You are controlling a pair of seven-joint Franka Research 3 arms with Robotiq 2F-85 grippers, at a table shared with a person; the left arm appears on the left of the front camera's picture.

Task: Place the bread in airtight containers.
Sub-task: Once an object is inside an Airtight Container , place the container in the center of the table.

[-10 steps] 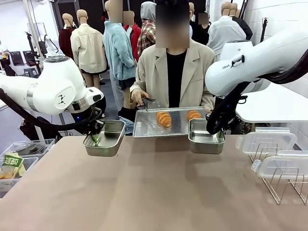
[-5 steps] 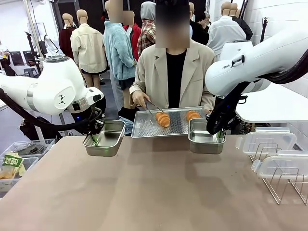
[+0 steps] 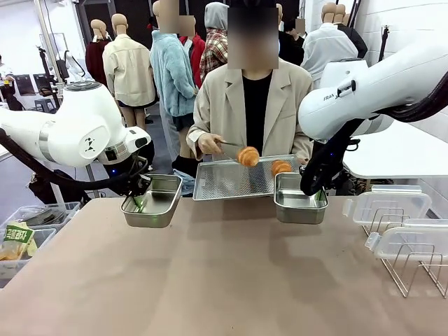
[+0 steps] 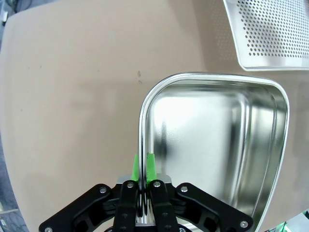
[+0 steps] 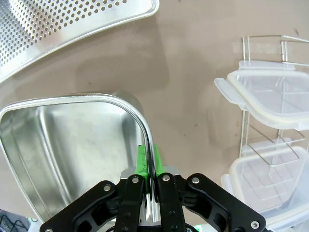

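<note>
Two steel containers are held above the table's far side. My left gripper is shut on the rim of the left container. My right gripper is shut on the rim of the right container. Both containers are empty inside. The person's hand holds tongs that grip one bread roll, lifted above the perforated tray. A second bread roll lies on the tray's right end, just behind the right container.
A wire rack with clear plastic lids stands at the table's right. A plastic bin with packets sits off the table's left edge. The brown tabletop stretches toward me.
The person's tongs have closed on the left roll and raised it off the tray, carrying it slightly right. Both arms and both containers have stayed put.
</note>
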